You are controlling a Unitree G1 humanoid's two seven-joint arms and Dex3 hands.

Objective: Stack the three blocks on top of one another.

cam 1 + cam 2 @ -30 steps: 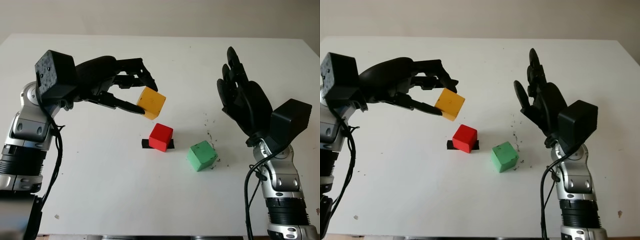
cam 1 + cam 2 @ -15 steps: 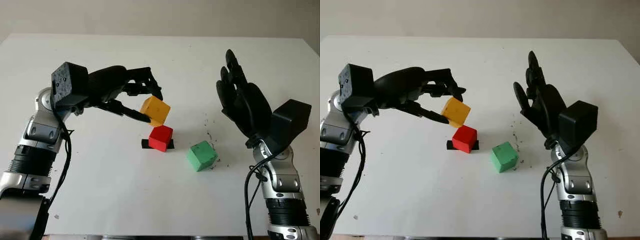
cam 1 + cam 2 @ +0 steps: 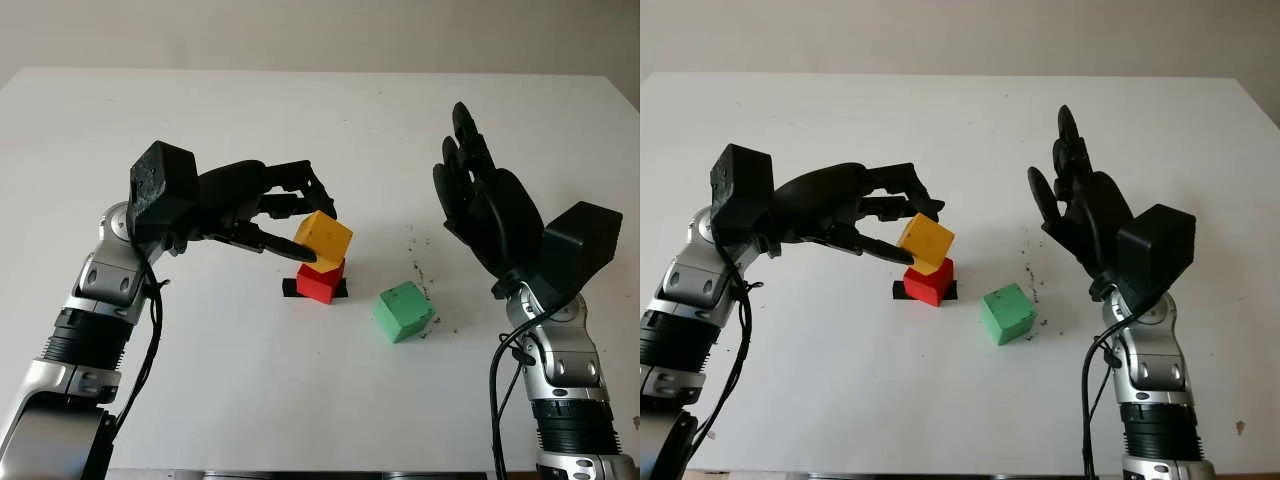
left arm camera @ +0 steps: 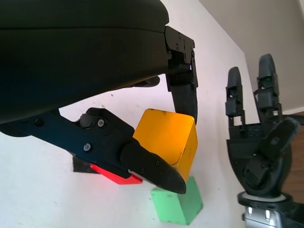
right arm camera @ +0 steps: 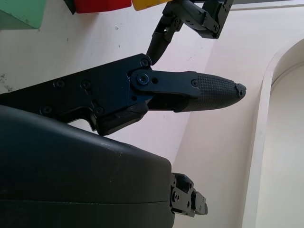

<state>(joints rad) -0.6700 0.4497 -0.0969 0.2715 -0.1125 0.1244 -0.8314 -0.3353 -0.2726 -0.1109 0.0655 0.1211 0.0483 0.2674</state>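
left hand point(image 3: 275, 215): clenched around the yellow block point(image 3: 326, 240), tilted, on or just above the red block point(image 3: 320, 280)
red block: mid-table on a black mark point(image 3: 290, 288)
green block point(image 3: 404, 311): just beside the red one, toward the right edge
right hand point(image 3: 487, 205): released, raised near the right edge of the table point(image 3: 200, 380)

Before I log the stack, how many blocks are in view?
3: yellow block in the left hand, over the red block; green block alone on the table.

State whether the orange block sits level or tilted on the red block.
Tilted. The orange block, still in the left hand, has its corners skewed over the red block; whether they touch is unclear.
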